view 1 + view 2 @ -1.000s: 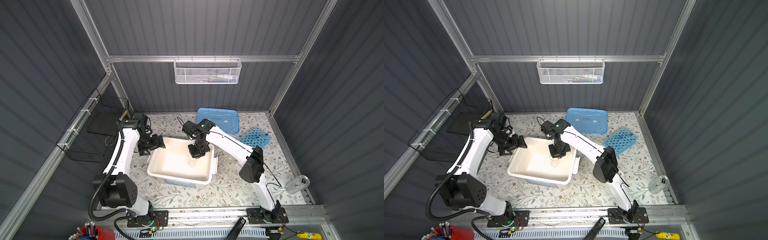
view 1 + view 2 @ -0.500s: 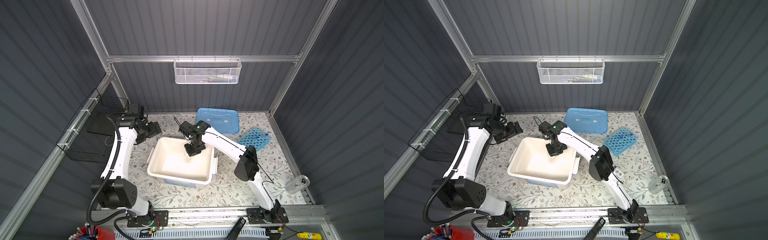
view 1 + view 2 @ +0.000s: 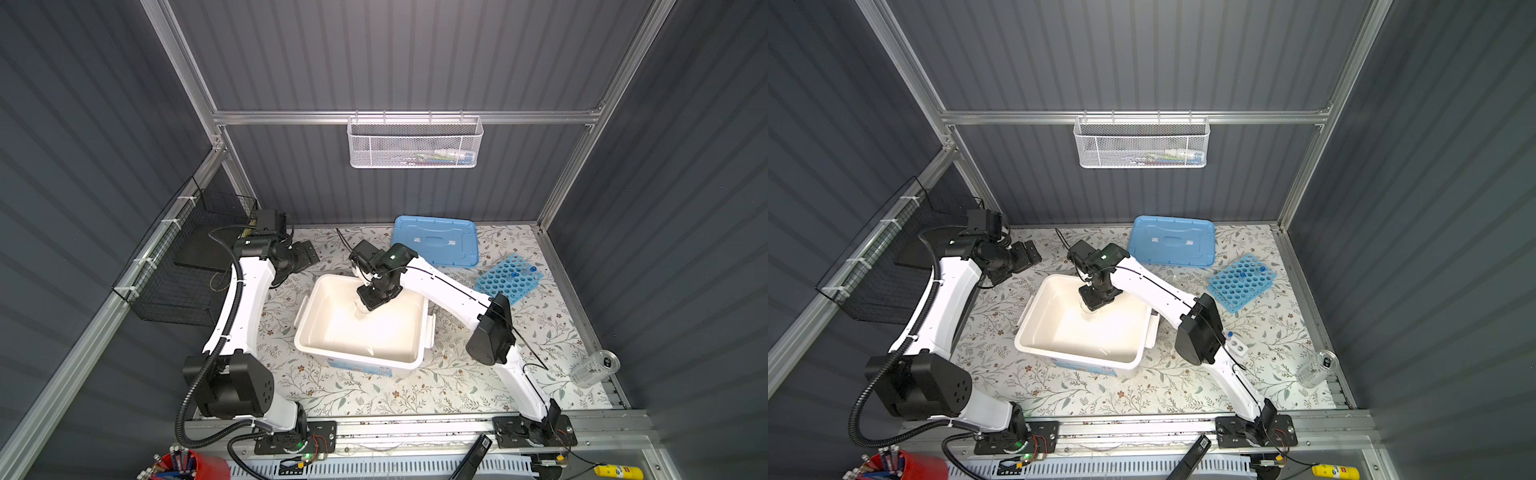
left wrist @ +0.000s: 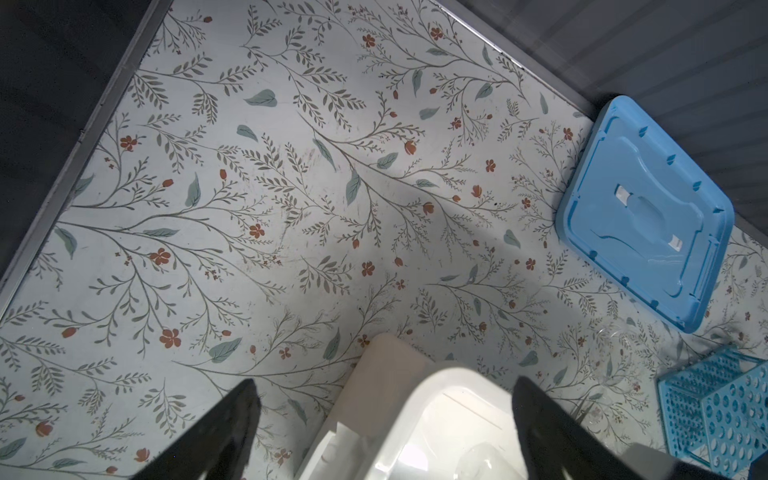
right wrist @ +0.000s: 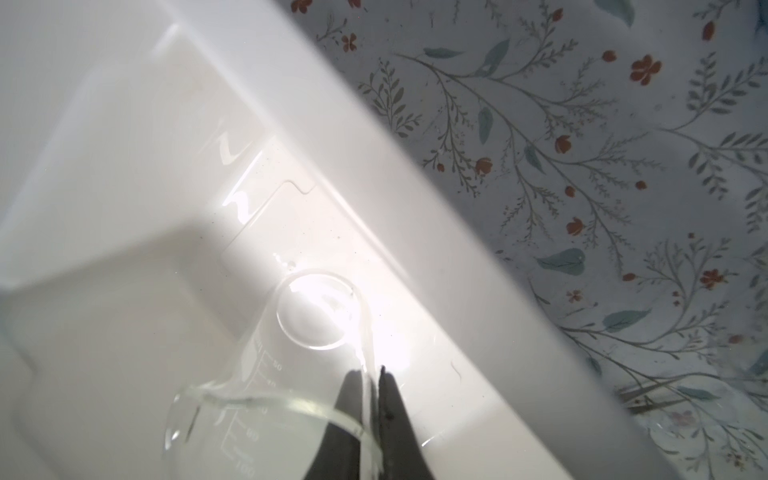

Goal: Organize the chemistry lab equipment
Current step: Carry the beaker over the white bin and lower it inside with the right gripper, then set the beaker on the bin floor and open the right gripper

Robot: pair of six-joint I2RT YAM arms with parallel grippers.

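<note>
- Floral-patterned tabletop (image 3: 457, 374) is filling the floor of a grey-walled booth, and a white bin (image 3: 361, 365) is sitting open at its middle.
- Right gripper (image 5: 372, 374) is reaching down into the bin, toward the bin's 12 o'clock wall.
- Its jaws are nearly closed, pinching the thin glass wall of a small clear beaker (image 5: 266, 374) right at the rim.
- One finger is sitting inside the beaker's mouth and the other outside; the graduated body is stretching away past the fingertips, base farthest from the claw.
- In a top view, the glass is showing faintly just at 7 o'clock of the right gripper (image 3: 371, 300), inside the bin walls; whether it is touching the bin floor, I cannot tell.
- Left gripper (image 4: 384, 390) is hanging with jaws spread wide and nothing between them, at 10 o'clock of the bin, above the bin's corner.
- Blue lid (image 3: 434, 241) is lying flat at 1 o'clock of the bin.
- Blue rack (image 3: 509, 277) is sitting at 2 o'clock, carrying two blue-capped tubes (image 3: 514, 274).
- Small white rack (image 3: 1236, 345) is peeking out beside the right arm at 3 o'clock.
- Second beaker (image 3: 592, 368) is resting at the table's edge, at 4 o'clock.
</note>
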